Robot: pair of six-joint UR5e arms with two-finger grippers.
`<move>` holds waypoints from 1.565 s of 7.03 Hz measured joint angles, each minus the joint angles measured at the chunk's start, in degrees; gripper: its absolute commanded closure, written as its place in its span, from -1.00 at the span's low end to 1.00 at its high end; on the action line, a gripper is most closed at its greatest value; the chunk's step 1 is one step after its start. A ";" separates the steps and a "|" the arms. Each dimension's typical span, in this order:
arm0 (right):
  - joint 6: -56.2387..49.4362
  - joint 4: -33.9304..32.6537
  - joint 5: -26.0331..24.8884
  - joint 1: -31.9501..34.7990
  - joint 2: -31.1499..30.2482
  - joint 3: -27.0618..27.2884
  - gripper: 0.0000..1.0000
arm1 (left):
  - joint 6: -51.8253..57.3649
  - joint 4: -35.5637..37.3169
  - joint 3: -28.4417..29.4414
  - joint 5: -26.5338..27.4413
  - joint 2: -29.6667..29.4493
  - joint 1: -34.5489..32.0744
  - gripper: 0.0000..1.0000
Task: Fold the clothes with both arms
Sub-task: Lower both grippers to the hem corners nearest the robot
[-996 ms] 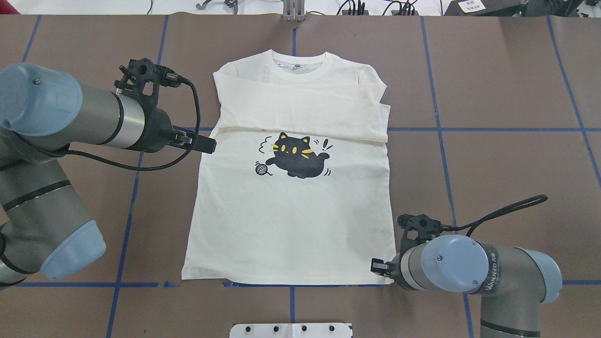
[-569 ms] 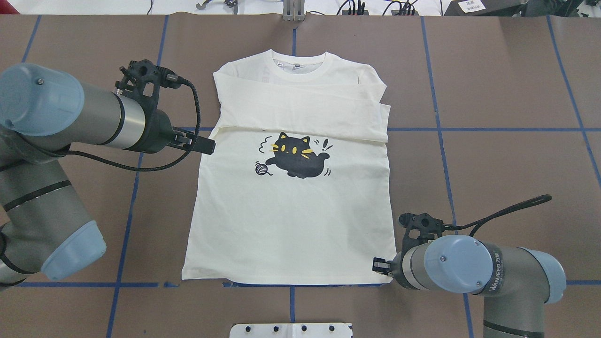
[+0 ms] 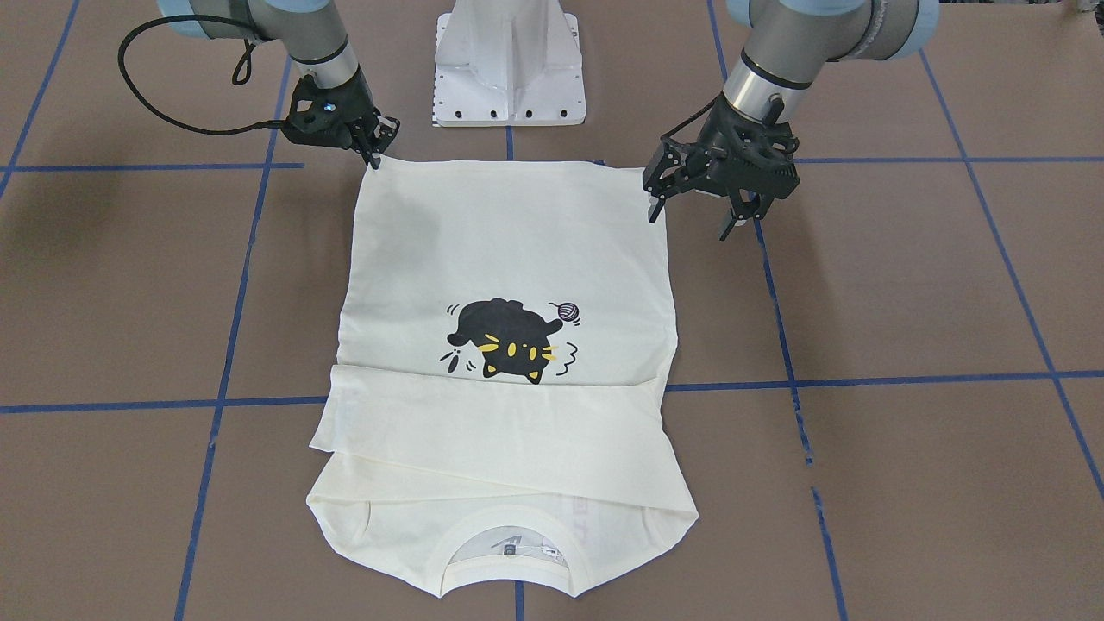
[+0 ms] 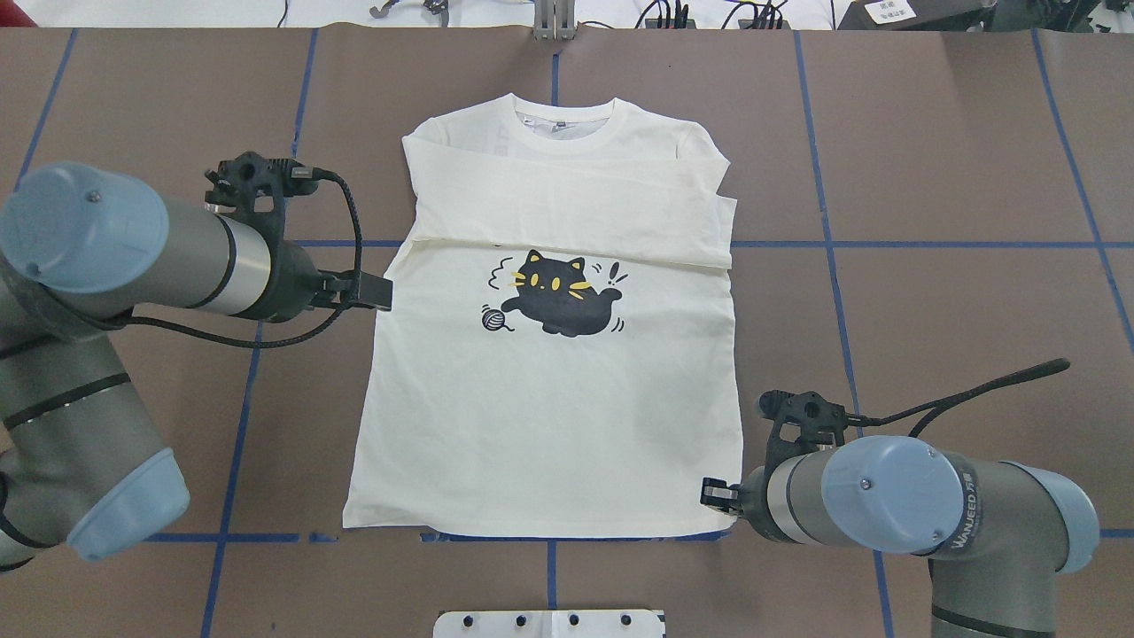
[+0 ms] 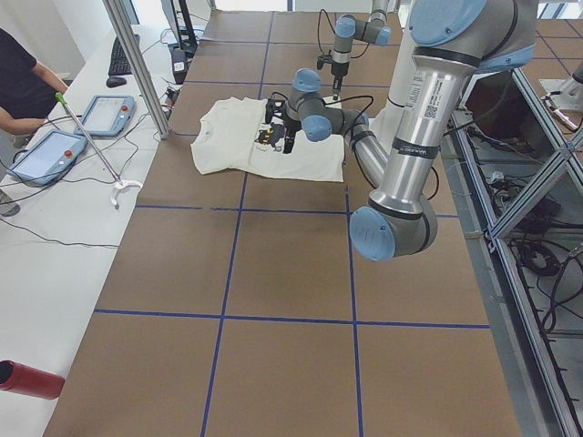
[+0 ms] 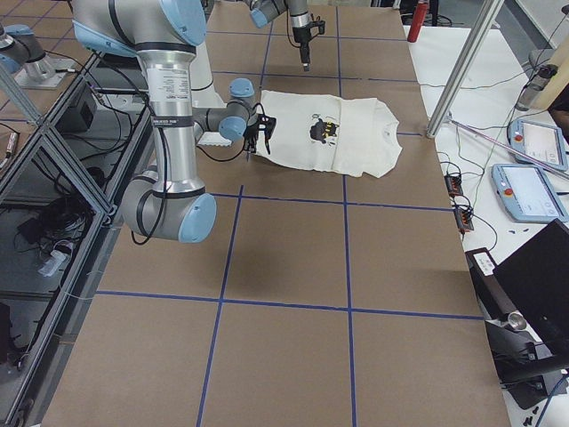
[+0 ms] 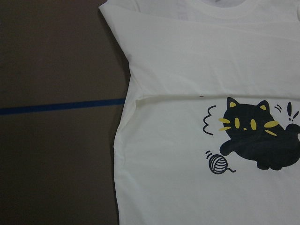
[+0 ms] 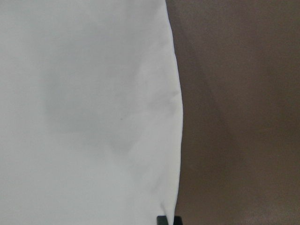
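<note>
The cream-white shirt [image 4: 549,399] lies flat, cat print [image 4: 554,297] up, with its sleeves folded across the chest and its collar on the far side. It also shows in the front view [image 3: 509,259]. My left gripper [image 4: 376,291] is open and empty; it hovers over the shirt's left side edge, below the sleeve fold. My right gripper [image 3: 376,155] sits low at the near right hem corner with its fingers together on the cloth edge [image 8: 174,187]. In the overhead view [image 4: 713,493] my own arm hides that corner.
The brown table [image 4: 930,310] carries blue tape lines. The white pedestal base [image 3: 509,69] stands at the robot's side, just behind the hem. Tablets [image 5: 55,150] and cables lie on a side bench where a person [image 5: 23,77] stands.
My left gripper has moved toward the robot along the shirt's left edge. My right arm has shifted slightly outward. The shirt has not moved.
</note>
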 measured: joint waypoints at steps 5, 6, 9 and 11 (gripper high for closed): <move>-0.05 0.17 0.02 0.89 0.43 0.68 1.00 | -20.66 0.33 0.08 14.06 5.94 17.57 -0.81; -0.06 0.20 0.05 0.99 0.54 0.66 1.00 | -21.05 0.36 0.07 14.57 7.22 18.37 -0.76; -0.06 0.35 0.09 1.44 0.66 0.62 1.00 | -21.24 1.41 0.02 14.83 8.46 20.09 -0.55; -0.06 0.46 0.14 1.58 0.66 0.61 1.00 | -21.25 2.31 -0.03 14.84 8.45 20.62 -0.41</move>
